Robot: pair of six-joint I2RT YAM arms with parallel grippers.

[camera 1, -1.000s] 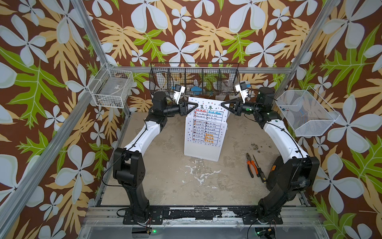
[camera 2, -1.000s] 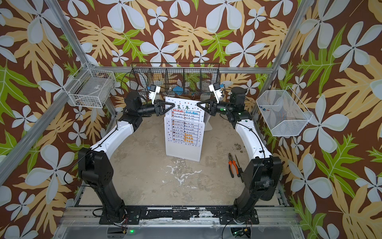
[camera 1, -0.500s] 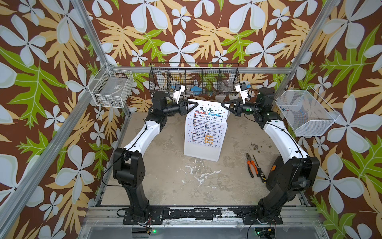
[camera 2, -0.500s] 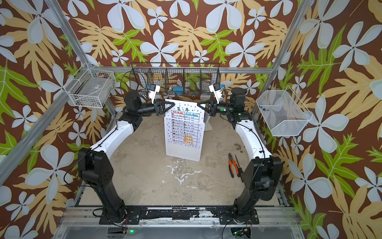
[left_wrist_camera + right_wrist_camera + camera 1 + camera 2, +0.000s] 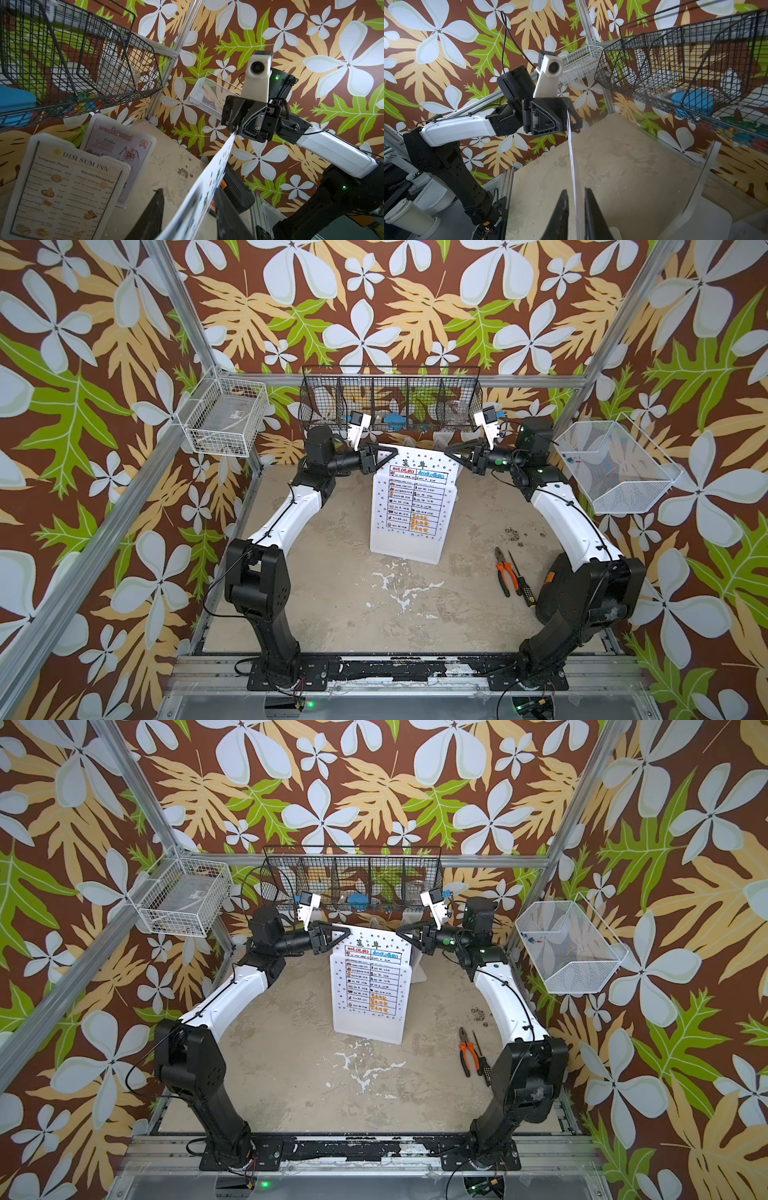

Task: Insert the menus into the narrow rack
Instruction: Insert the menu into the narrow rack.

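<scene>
— Where do we stand, starting at the left?

— Our left tool [image 5: 390, 455] is released, its jaws apart astride the top left corner of the white menu [image 5: 417, 506]. That menu stands upright mid-desk, its lower part against the near plate of the rack [image 5: 405, 553]. We cannot tell whether its foot is down in a slot. The right tool [image 5: 449, 453] has the top right corner between jaws that stand very close, but we cannot tell whether they pinch it.

— What worries us, then?

— With nothing plainly clenched, the sheet could lean or slide out of line. If we press down while its foot rides on a plate's edge, so thin a sheet would likely bow (from the wrists it is little more than a line). A sideways nudge might also shift the rack.

— What does each view give us?

— Only the left wrist view shows the DIM SUM INN menu [image 5: 68, 182] and, beyond it, the SPECIAL MENU [image 5: 122, 145]. Both stand upright against rack plates on the far side, and the top views hide them behind the white menu. The right wrist view shows the sheet edge-on between that tool's fingers [image 5: 560, 216]. The top views best show the printed face, and the pliers [image 5: 503, 574] lying on the desk [image 5: 332, 601] to the right.
</scene>
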